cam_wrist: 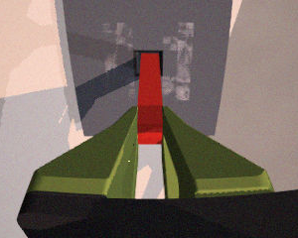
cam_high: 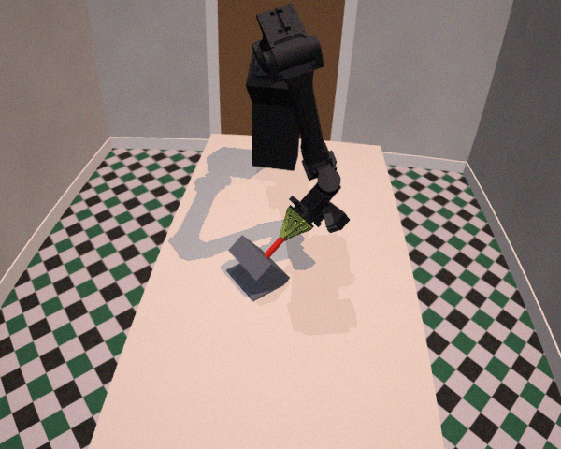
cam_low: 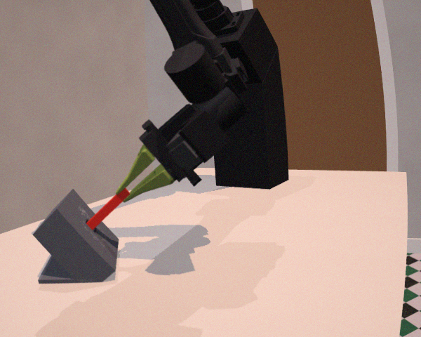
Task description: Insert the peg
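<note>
A grey sloped panel (cam_high: 255, 271) (cam_low: 78, 239) (cam_wrist: 148, 50) stands on the table left of centre. My gripper (cam_high: 290, 232) (cam_low: 122, 194) (cam_wrist: 150, 117), with green fingers, is shut on the rear end of a red peg (cam_high: 273, 248) (cam_low: 104, 212) (cam_wrist: 149, 93). The peg is tilted down and in line with the panel's square hole (cam_wrist: 149, 59). Its front tip sits in the mouth of the hole. Most of the peg's length shows outside the panel.
The arm's black base (cam_high: 275, 125) (cam_low: 254, 109) stands at the far end of the table. A checkered floor (cam_high: 53, 290) lies on both sides of the table.
</note>
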